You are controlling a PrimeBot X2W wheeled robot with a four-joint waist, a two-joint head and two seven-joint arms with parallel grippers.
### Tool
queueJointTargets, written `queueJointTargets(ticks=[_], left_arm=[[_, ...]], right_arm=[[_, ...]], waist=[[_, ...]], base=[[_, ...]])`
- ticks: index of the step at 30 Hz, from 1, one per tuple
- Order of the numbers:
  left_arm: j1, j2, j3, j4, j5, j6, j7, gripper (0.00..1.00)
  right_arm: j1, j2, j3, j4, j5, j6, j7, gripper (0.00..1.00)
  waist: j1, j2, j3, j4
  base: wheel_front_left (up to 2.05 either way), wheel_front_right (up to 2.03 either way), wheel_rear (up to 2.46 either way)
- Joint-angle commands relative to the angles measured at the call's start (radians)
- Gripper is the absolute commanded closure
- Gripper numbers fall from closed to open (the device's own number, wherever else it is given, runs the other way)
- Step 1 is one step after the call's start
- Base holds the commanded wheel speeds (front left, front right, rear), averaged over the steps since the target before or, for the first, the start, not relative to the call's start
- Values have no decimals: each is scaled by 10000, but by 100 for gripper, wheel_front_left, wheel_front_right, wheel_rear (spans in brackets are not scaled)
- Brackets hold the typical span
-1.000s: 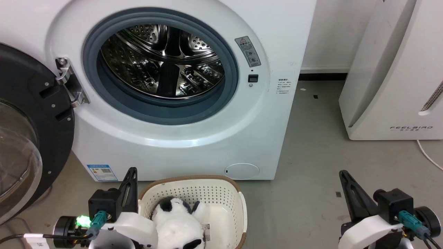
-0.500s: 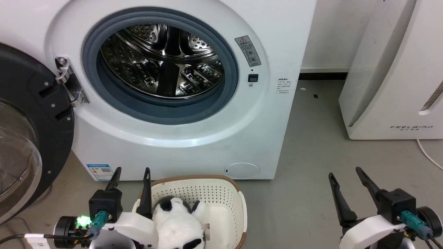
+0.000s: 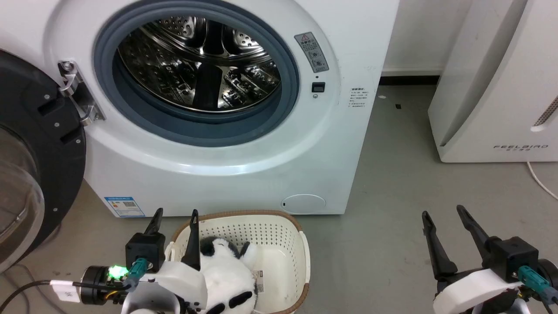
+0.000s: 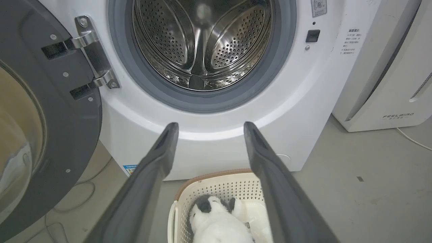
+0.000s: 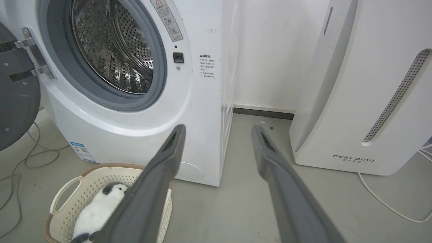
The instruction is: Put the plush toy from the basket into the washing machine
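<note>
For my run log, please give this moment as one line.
phase: pre-grasp | left hand: open, by basket | right hand: open, holding nothing | plush toy: in basket | washing machine: door open

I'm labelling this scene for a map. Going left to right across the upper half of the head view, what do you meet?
washing machine door, swung open → door hinge → steel drum → warning sticker → white FEELBIRD appliance

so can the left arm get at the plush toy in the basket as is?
Probably yes: the left gripper is open by the basket at its left rim, and the plush toy lies uncovered inside with nothing between them.
</note>
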Motion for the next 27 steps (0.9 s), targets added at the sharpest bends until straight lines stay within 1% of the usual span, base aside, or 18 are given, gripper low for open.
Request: queueJointTargets(ticks=[1, 15, 21, 27], left_arm=[[-288, 33, -73, 265, -2, -15, -113, 0], [-1725, 197, -431, 2466, 74, -48, -227, 0], [-2278, 372, -572, 3195, 74, -75, 36, 0], [-2834, 544, -658, 3844, -16, -207, 512, 0]], right_arm=[[-245, 0, -57, -89, 157, -1, -126, 0], [-731, 0, -140, -331, 532, -2, -417, 0], [-964, 0, -186, -434, 729, -2, -541, 0], [-1227, 0, -245, -545, 938, -3, -666, 0]], waist=[[0, 0, 109, -35], [0, 0, 1232, -342], [0, 0, 1839, -504], [0, 0, 2536, -666]], base=[[0, 0, 0], [0, 0, 0], [0, 0, 0], [0, 0, 0]])
